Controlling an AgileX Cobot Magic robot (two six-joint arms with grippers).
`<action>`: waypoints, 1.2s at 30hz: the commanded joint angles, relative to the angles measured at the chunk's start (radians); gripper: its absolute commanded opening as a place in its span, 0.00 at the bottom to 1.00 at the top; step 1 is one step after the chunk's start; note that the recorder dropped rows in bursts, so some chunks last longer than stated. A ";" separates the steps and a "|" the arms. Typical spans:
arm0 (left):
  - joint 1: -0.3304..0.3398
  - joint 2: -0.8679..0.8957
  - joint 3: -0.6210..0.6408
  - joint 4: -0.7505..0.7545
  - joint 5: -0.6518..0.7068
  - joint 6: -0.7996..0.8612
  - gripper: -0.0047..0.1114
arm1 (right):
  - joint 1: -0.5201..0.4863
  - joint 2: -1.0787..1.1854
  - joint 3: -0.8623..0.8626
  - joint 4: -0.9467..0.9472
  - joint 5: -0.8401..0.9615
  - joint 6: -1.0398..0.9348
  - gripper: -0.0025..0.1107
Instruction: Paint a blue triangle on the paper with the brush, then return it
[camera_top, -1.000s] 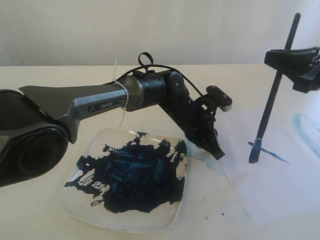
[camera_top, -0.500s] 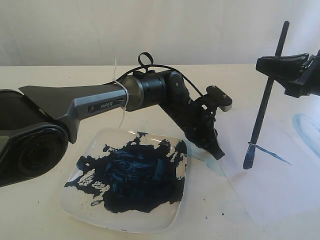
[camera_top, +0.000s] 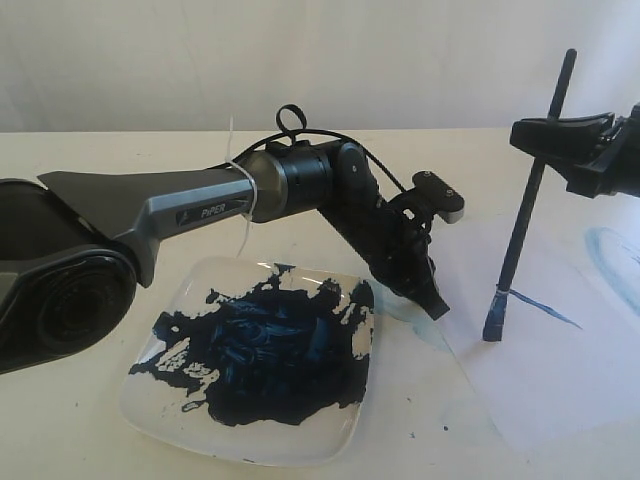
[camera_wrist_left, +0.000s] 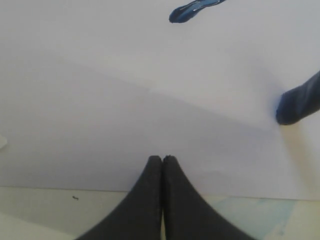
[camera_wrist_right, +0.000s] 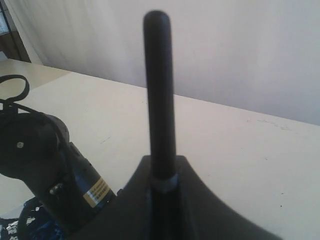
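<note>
Paint (camera_top: 260, 350), dark blue, is spread across the plate (camera_top: 140, 392) at eight o'clock. The left gripper (camera_top: 435, 303), jaws pressed together, is set at the edge of the paper (camera_top: 560, 390). The brush (camera_top: 520, 220), clamped in the right gripper (camera_top: 548, 135) at two o'clock, has been carried toward nine o'clock, with its tip clear of the only stroke (camera_top: 548, 310). The blue triangle is judged barely begun.

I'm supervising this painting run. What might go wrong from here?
1. The brush is gripped high on its handle by the right gripper and leans; pressure at the tip might pivot it in the jaws.
2. Its tip sits near the edge of the paper, close to the shut left gripper; the next stroke may run off the sheet or hit that gripper.
3. The thin paper could shift under the brush's drag.
</note>
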 joint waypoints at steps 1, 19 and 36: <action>0.000 0.004 0.002 0.003 0.048 0.001 0.04 | -0.012 0.003 0.003 -0.002 -0.013 -0.012 0.02; 0.000 0.004 0.002 0.003 0.052 0.001 0.04 | -0.086 0.003 0.000 0.007 -0.013 -0.014 0.02; 0.000 0.004 0.002 0.005 0.054 0.002 0.04 | -0.143 0.003 -0.002 0.018 -0.013 -0.031 0.02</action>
